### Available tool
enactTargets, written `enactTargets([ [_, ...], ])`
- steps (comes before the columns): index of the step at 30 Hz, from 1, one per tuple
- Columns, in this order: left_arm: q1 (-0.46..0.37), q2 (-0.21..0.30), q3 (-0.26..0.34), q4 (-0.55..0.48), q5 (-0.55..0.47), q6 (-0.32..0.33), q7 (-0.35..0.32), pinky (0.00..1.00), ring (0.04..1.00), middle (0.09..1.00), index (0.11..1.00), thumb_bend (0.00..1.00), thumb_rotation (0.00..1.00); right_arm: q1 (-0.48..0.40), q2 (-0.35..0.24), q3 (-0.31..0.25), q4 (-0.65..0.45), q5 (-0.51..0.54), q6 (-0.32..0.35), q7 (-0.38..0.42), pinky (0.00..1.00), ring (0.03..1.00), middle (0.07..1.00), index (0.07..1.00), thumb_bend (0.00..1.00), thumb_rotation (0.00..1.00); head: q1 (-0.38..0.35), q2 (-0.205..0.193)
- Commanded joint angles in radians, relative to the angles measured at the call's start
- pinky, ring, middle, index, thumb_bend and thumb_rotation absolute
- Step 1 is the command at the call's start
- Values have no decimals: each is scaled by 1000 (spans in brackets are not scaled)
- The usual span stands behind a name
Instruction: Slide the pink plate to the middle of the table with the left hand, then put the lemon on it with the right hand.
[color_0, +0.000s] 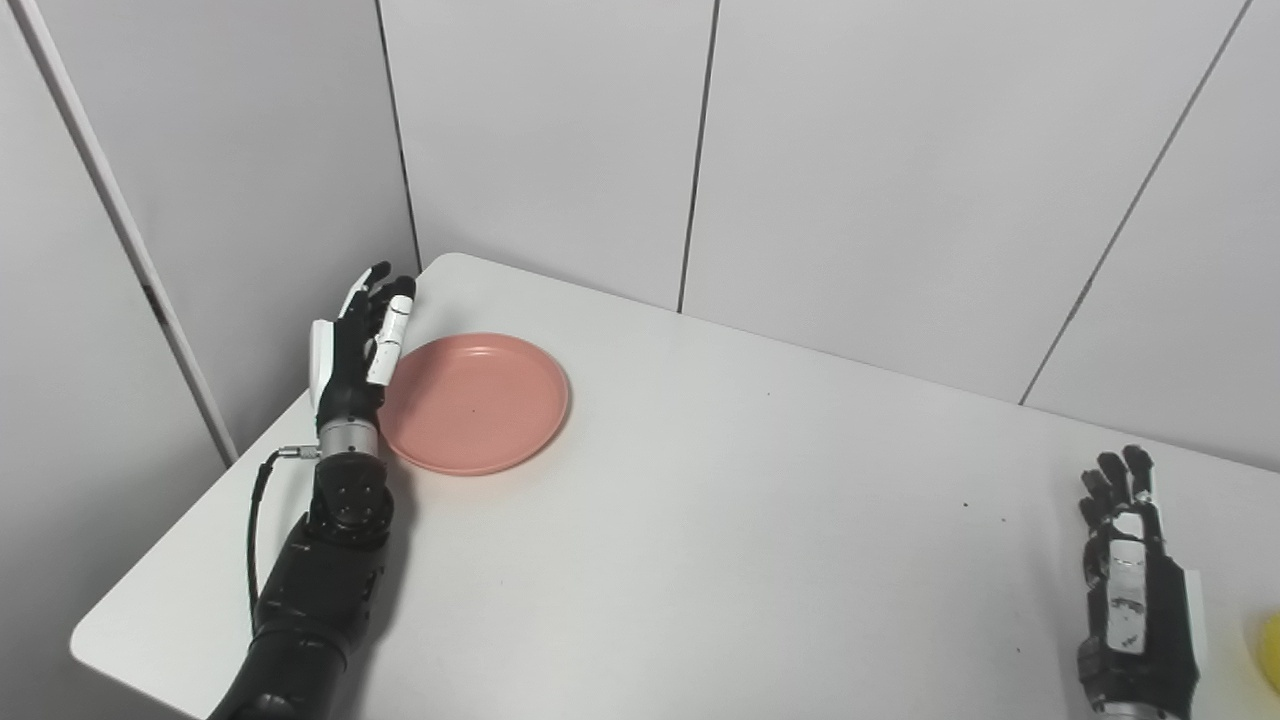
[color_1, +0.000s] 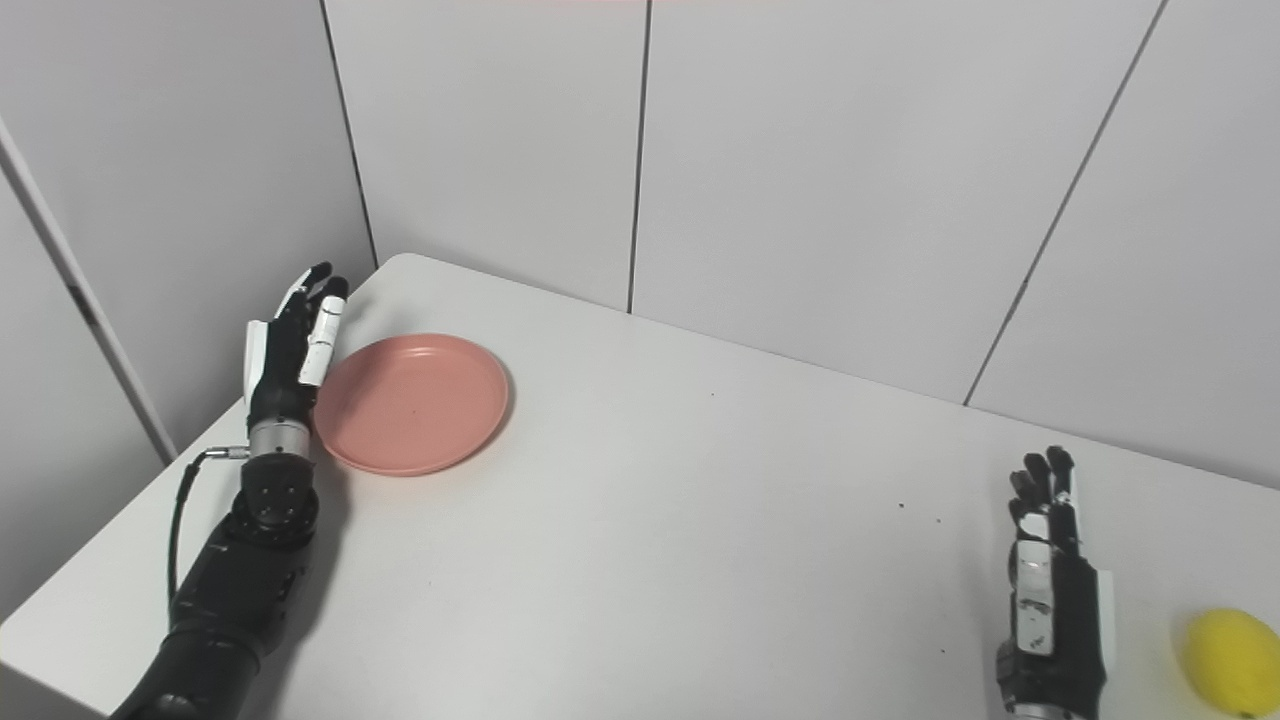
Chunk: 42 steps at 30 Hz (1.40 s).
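The pink plate lies flat near the table's far left corner. My left hand is open, fingers straight and pointing away, standing edge-on right at the plate's left rim; I cannot tell if it touches. The yellow lemon lies on the table at the near right, only a sliver showing in the left eye view. My right hand is open and empty, held over the table just left of the lemon.
The white table has a rounded far-left corner and its left edge runs close beside my left arm. Grey wall panels stand close behind the table. A few small dark specks lie on the tabletop.
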Motion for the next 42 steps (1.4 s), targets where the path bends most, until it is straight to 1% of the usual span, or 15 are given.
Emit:
enactTargets([
  [1, -48, 35, -9, -6, 20, -44, 19, 834, 814, 816, 834, 668, 1000, 37, 6, -3, 24, 8, 8, 8, 1000, 966, 961, 984, 556, 925, 0, 0],
  [8, -53, 53, -23, 28, 18, -24, 22, 867, 828, 819, 833, 682, 1000, 37, 5, -3, 24, 8, 10, 7, 1000, 967, 962, 984, 553, 924, 1, -1],
  [10, -51, 57, -26, 25, 6, -12, 6, 841, 831, 825, 835, 691, 1000, 36, 4, -3, 26, 8, 7, 10, 1000, 970, 965, 986, 546, 926, 3, -2],
  [12, -51, 58, -28, 25, -13, 3, -17, 839, 841, 833, 840, 705, 1000, 37, 4, -2, 25, 5, 4, 8, 1000, 969, 965, 986, 538, 928, 2, -2],
  [15, -54, 59, -28, 33, -28, 12, -33, 836, 846, 839, 844, 713, 1000, 37, 5, -2, 23, 2, 5, 6, 1000, 966, 963, 984, 532, 929, 2, -1],
  [18, -50, 55, -25, 21, -51, 35, -55, 791, 823, 836, 837, 719, 1000, 39, 7, -3, 19, 1, 9, 4, 1000, 965, 959, 980, 540, 921, 2, -1],
  [22, -51, 65, -32, 29, -63, 51, -80, 799, 825, 845, 849, 721, 1000, 38, 8, -3, 20, 6, 5, 7, 1000, 970, 964, 985, 540, 915, 0, 0],
  [23, -50, 67, -35, 28, -62, 57, -84, 813, 826, 845, 853, 711, 1000, 38, 8, -3, 20, 6, 6, 7, 1000, 972, 962, 984, 544, 915, 0, 0],
  [26, -49, 74, -37, 29, -70, 57, -103, 825, 831, 848, 860, 714, 1000, 39, 9, -2, 18, 1, 9, 3, 1000, 970, 960, 981, 547, 923, 0, 0],
  [28, -44, 77, -37, 13, -81, 75, -122, 808, 818, 835, 854, 742, 1000, 39, 9, -2, 16, -1, 11, 1, 1000, 966, 960, 981, 547, 931, 0, 1],
  [31, -31, 80, -39, -27, -117, 117, -178, 798, 820, 834, 853, 752, 1000, 40, 9, -2, 16, -2, 10, 1, 1000, 964, 960, 983, 542, 938, 0, 1],
  [33, -24, 79, -37, -54, -140, 144, -204, 781, 810, 821, 839, 741, 1000, 40, 10, -3, 16, -2, 12, -1, 1000, 970, 965, 987, 544, 940, 0, 1],
  [34, -21, 76, -35, -68, -151, 160, -214, 811, 816, 822, 837, 735, 1000, 40, 10, -4, 15, -3, 13, -2, 1000, 967, 963, 984, 548, 933, 0, 1],
  [36, -17, 75, -31, -86, -173, 186, -235, 828, 822, 822, 837, 734, 1000, 41, 12, -4, 15, 0, 13, -1, 1000, 967, 961, 982, 546, 930, -1, 2],
  [42, -9, 80, -32, -114, -234, 242, -309, 835, 843, 836, 849, 747, 1000, 41, 11, -4, 14, -1, 9, 0, 1000, 966, 960, 982, 541, 932, -4, 4],
])
